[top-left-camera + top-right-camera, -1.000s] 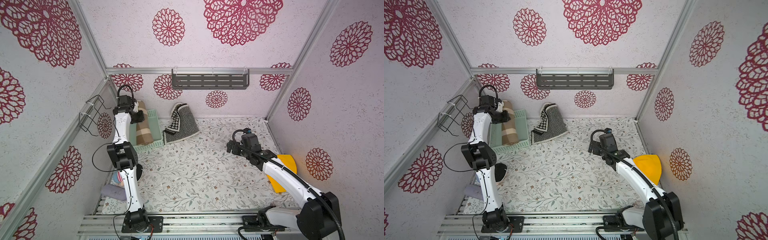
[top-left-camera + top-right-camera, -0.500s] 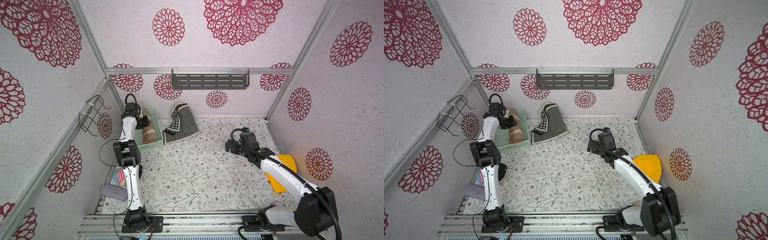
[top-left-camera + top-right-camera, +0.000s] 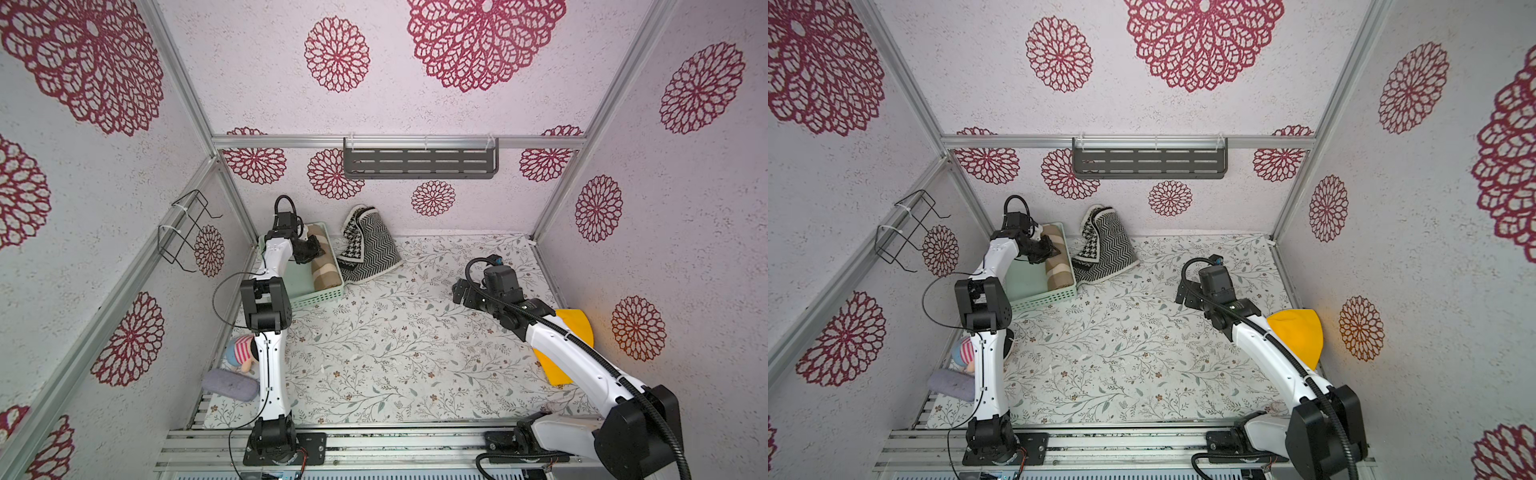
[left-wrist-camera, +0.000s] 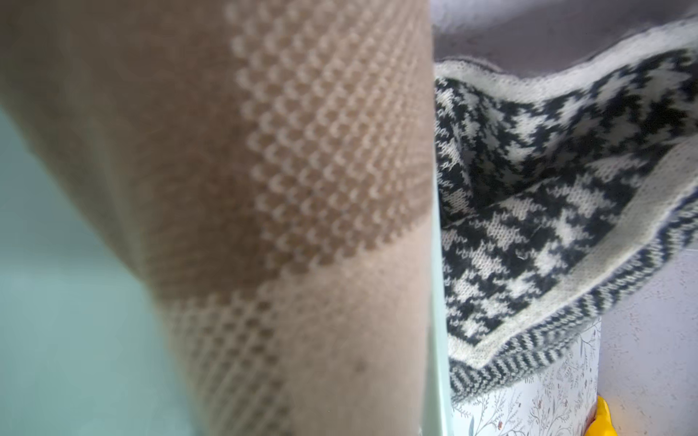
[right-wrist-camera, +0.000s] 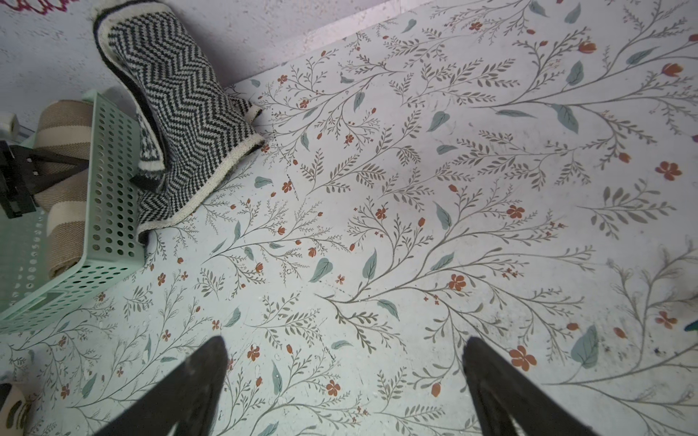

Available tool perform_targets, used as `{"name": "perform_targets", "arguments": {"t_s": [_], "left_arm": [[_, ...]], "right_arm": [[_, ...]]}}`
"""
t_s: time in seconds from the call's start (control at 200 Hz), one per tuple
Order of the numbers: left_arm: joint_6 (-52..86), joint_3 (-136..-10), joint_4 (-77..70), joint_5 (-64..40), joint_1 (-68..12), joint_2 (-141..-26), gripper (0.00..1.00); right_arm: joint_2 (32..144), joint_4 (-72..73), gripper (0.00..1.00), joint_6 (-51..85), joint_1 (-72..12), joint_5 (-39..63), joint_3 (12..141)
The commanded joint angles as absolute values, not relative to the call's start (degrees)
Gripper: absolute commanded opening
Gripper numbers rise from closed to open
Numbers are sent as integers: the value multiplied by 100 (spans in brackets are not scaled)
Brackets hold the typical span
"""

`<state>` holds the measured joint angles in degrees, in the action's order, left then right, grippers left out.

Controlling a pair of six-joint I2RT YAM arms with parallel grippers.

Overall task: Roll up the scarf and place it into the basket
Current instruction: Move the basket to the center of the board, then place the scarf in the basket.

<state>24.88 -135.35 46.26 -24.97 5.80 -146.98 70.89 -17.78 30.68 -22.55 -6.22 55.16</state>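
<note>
Rolled tan plaid scarf (image 3: pixel 323 269) lies inside mint basket (image 3: pixel 320 296), long axis along basket wall nearest herringbone knit (image 3: pixel 370 245). Left gripper (image 3: pixel 312 251) narrow, clamped across roll in basket. Right gripper (image 3: pixel 459 291) wide, empty, well apart from basket. Release looks next

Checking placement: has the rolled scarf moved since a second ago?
Yes. The scarf shifted right, away from the corner post, toward the black-and-white knit.

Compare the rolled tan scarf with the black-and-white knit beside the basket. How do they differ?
The tan scarf is rolled into a cylinder; the black-and-white knit is loosely folded. The tan scarf lies inside the mint basket; the knit leans against the back wall outside it. Both are patterned fabrics.
</note>
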Motion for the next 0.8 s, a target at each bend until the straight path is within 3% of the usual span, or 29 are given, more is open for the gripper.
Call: {"name": "perform_targets", "arguments": {"t_s": [0.0,0.265,0.52,0.57,0.651,0.796], "left_arm": [[2376,-13568,4674,-2476,1037,-14207,0],[1697,-13925,5447,-2990,1684,-14586,0],[1188,-14158,6000,-2638,1979,-14751,0],[1178,-14084,6037,-2373,2024,-14716,9],[1182,-13922,6023,-1989,2036,-14672,35],[1195,-13864,6048,-1174,1881,-14712,57]], "right_arm": [[6890,-1725,99,3148,-2279,-791,5476],[6962,-1632,99,3250,-2283,-776,5415],[6972,-1620,99,3256,-2284,-773,5405],[6977,-1628,99,3258,-2283,-773,5412],[6992,-1621,99,3244,-2280,-777,5414],[7051,-1604,99,3238,-2284,-766,5466]]}}
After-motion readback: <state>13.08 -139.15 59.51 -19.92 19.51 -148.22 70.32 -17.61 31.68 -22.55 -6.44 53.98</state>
